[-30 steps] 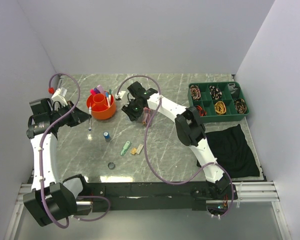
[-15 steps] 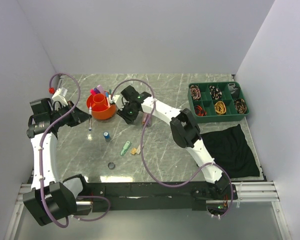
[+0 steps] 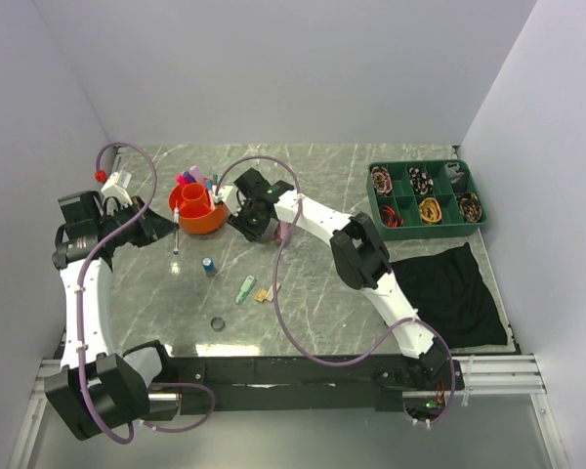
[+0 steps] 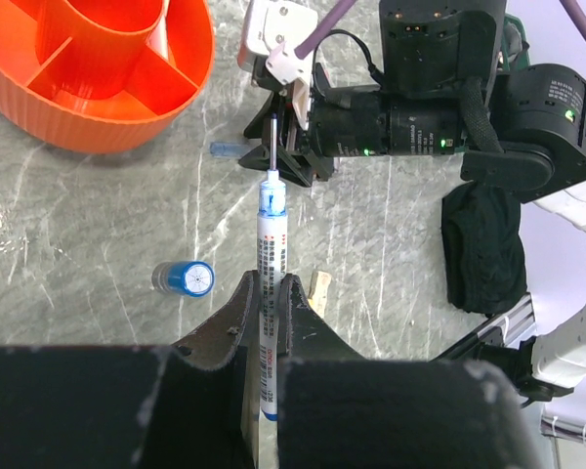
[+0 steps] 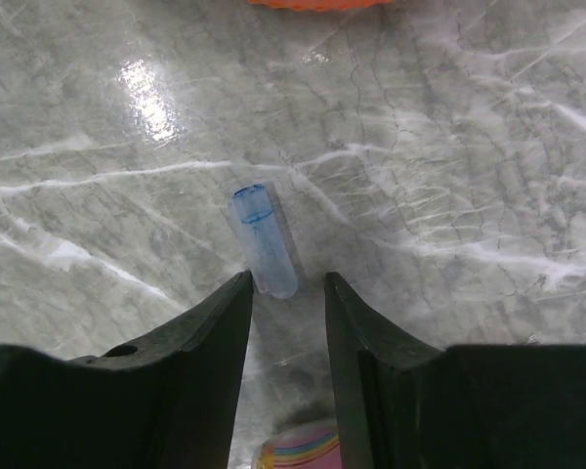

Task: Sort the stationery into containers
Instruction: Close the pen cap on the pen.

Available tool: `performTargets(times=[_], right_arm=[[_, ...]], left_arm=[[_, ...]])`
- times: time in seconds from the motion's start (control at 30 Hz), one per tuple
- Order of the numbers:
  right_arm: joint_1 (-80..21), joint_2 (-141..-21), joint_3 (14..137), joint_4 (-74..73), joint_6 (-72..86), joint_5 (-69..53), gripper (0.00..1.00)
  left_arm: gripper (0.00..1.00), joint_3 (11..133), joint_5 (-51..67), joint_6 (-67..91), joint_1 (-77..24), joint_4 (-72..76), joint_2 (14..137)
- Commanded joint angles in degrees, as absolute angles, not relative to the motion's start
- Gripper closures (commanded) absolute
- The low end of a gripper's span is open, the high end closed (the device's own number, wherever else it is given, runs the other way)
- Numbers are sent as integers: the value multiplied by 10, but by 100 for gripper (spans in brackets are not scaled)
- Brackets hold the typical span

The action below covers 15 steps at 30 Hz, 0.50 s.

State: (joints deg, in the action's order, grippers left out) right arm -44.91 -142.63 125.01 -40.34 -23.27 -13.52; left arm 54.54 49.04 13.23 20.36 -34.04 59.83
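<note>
Surface: a grey marbled bench (image 3: 322, 293) is lying between plain pale walls, with both arm bases sitting along its near edge.
Pot: the orange pot (image 3: 197, 209) is sitting in the far-left part of the bench, and markers and pens (image 3: 190, 179) are standing up in its outer sections on the far side.
Left arm: the left gripper (image 4: 270, 285) is pinching a thin white pen (image 4: 272, 230) with a blue collar and a dark tip. The pen is sticking out well past the fingertips. In the top view it is hanging over the marble just on the near-left side of the pot.
Right arm: the right gripper (image 5: 287, 283) is reaching in just right of the pot with its fingers standing apart. They are straddling one end of a clear blue cap (image 5: 263, 239) that is lying flat on the marble. Whether either finger is touching it cannot be told.
Loose items: a blue cylinder (image 3: 208, 265) is resting on the near side of the pot, apart from it. A green clip (image 3: 245, 289) and a yellow eraser (image 3: 263, 293) are lying side by side closer to the near edge.
Tray: a green tray (image 3: 430, 233) is sitting at the far-right corner, holding coiled bands (image 3: 430, 209).
Cloth: a black cloth (image 3: 449, 293) is lying spread along the right edge.
</note>
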Motion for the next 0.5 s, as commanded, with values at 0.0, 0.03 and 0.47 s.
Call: performTargets(times=[0.0,0.03,0.47], right_arm=[[-460,-1407,1230,-378,-256,-121,55],[-461,-1408,1231,-374,-260,-120,55],[-469,-1434,1259,-402,-288,-153,60]], left_arm=[[92,543,497,137,201,-318,594],[92,541,497,137,202,-317,594],[92,539,495,134,201,-318,594]])
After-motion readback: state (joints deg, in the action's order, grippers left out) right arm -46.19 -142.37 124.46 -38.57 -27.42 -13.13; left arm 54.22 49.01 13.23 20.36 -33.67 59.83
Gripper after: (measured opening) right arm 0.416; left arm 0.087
